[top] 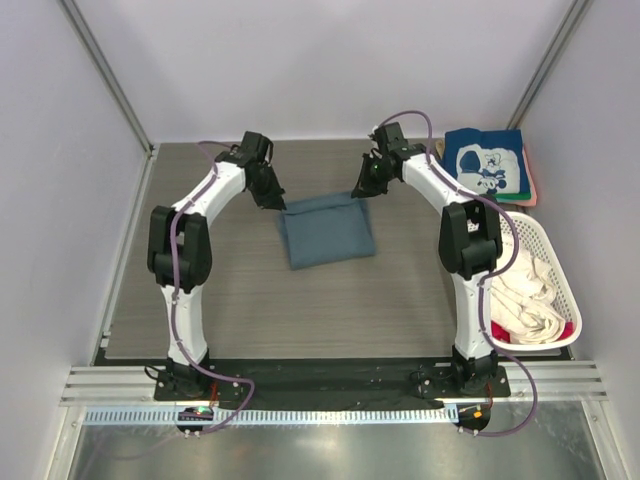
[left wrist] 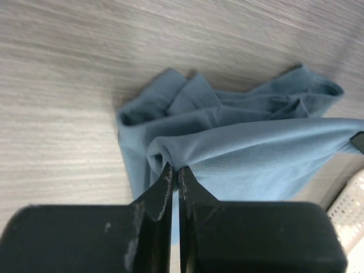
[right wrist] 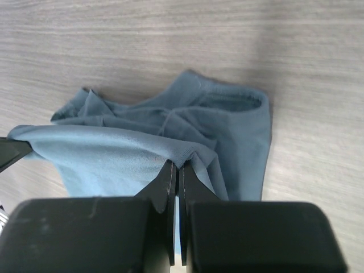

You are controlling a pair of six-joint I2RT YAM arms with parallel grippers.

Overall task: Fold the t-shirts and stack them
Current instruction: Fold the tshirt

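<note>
Slate-blue t-shirt (top: 328, 235): left fingers (left wrist: 161, 193) and right fingers (right wrist: 165, 185) pinched shut on its far corners; cloth extends toward the near edge of the surface (top: 240, 300).

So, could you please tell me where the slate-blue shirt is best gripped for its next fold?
Probably at its two far corners, from above, one claw each. The slate-blue shirt lies as a folded rectangle, and the left claw and right claw are shut on those corners, the edge between them lifted.

The grey wood-grain tabletop (top: 230, 300) carries a slate-blue t-shirt (top: 328, 232) mid-table, a stack of folded t-shirts (top: 487, 165) in the far right corner, and a white basket (top: 553, 255) at the right edge.
</note>
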